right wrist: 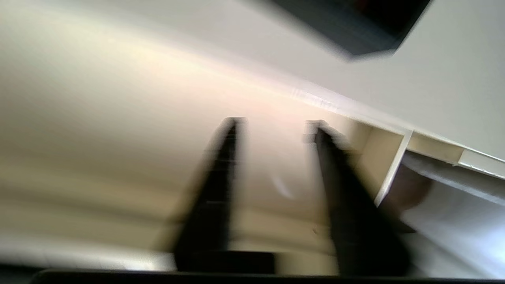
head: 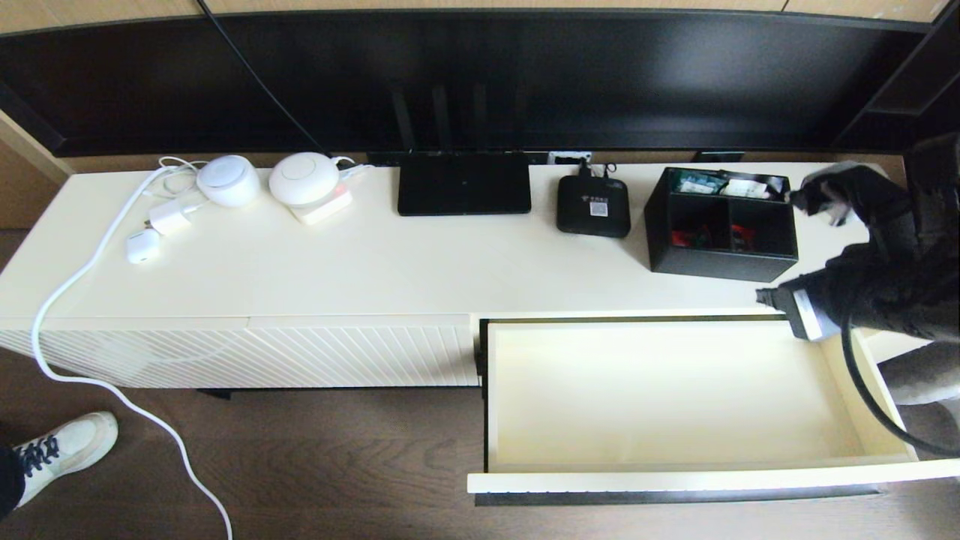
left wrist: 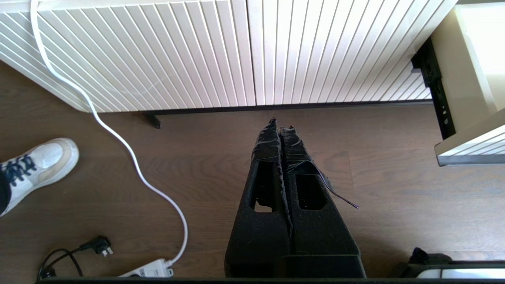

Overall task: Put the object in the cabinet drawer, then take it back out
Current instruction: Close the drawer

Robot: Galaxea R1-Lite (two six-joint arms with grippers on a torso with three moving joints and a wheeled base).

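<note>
The black organizer box (head: 724,255) stands on the right of the cabinet top, with small red, white and teal items in its compartments; its corner (right wrist: 355,27) also shows in the right wrist view. In front of it the cream cabinet drawer (head: 675,390) is pulled out, with nothing in it. My right gripper (head: 821,199) hovers just right of the box's near right corner. It is open (right wrist: 276,124) and holds nothing. My left gripper (left wrist: 281,124) is shut on nothing, low over the wooden floor in front of the cabinet, and is out of the head view.
A flat black router (head: 463,184) and a small black set-top box (head: 593,206) sit left of the organizer. Two white round devices (head: 304,178), chargers (head: 169,217) and a white cable (head: 75,285) lie at the far left. A shoe (head: 64,450) stands on the floor.
</note>
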